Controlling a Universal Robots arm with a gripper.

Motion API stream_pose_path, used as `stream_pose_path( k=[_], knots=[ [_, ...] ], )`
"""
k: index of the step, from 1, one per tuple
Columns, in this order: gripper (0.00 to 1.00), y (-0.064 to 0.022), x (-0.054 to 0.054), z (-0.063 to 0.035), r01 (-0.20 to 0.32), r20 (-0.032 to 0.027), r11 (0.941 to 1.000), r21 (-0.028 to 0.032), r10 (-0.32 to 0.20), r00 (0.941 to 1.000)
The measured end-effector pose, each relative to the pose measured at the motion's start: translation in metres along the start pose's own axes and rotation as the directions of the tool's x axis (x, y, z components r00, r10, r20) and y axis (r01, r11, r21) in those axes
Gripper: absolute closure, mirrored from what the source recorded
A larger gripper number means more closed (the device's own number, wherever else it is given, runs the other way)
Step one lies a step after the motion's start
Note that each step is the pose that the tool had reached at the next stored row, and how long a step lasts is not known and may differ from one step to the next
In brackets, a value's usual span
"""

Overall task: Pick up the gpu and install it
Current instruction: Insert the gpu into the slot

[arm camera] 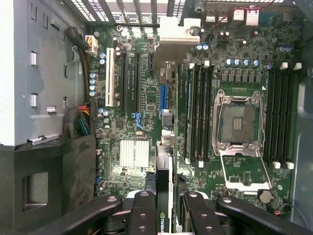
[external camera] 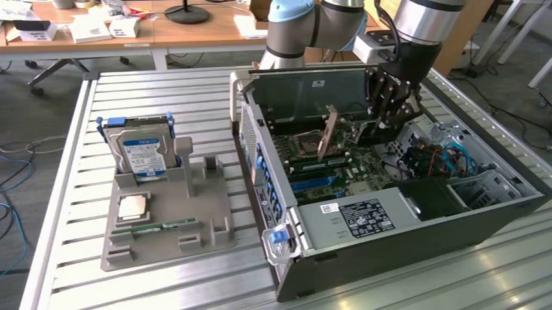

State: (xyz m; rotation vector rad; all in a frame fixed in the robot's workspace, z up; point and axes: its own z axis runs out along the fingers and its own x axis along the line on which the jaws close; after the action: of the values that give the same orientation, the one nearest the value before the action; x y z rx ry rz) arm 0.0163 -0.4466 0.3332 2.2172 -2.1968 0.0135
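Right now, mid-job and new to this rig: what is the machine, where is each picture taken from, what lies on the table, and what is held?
The machine is one robot arm with a black gripper. The exterior view is from a camera off the arm, overlooking a slatted metal table. The wrist view is from a camera on the wrist, looking into the open computer case at its motherboard. At the exterior view's left, a grey tray on the table carries a blue-labelled hard drive, a processor chip and a memory stick. The gripper holds the gpu edge-on over the motherboard; it looks not yet seated.
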Motion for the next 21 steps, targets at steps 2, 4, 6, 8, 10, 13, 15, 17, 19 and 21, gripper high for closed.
stream_pose_path(
  k=[2, 4, 6, 8, 10, 13, 15, 17, 19, 21],
  knots=[
    [0.74, 0.0, 0.0, 0.0015, 0.0, 0.0001, 1.0, 0.0, 0.0, 1.0],
    [0.74, 0.0, 0.0, 0.0022, 0.0, -0.0001, 1.0, 0.0, 0.0, 1.0],
    [0.74, 0.0, 0.0, 0.0022, 0.0, -0.0003, 1.0, -0.0001, 0.0, 1.0],
    [0.74, 0.0, 0.0, 0.0023, 0.0, -0.0001, 1.0, 0.0, 0.0, 1.0],
    [0.74, 0.0008, 0.0, 0.0024, 0.0, 0.0001, 1.0, 0.0, 0.0, 1.0],
    [0.74, 0.0047, 0.0, 0.0025, 0.0, 0.0001, 1.0, 0.0007, 0.0, 1.0],
    [0.74, 0.0078, 0.0, 0.0026, 0.0, 0.0, 1.0, 0.0011, 0.0, 1.0],
    [0.74, 0.011, 0.0, 0.0027, 0.0, 0.0001, 1.0, 0.0015, 0.0, 1.0],
    [0.74, 0.0138, 0.0, 0.0028, 0.0, 0.0, 1.0, 0.002, 0.0, 1.0],
    [0.74, 0.0166, 0.0, 0.0029, 0.0, -0.0001, 1.0, 0.0026, 0.0, 1.0]
  ],
)
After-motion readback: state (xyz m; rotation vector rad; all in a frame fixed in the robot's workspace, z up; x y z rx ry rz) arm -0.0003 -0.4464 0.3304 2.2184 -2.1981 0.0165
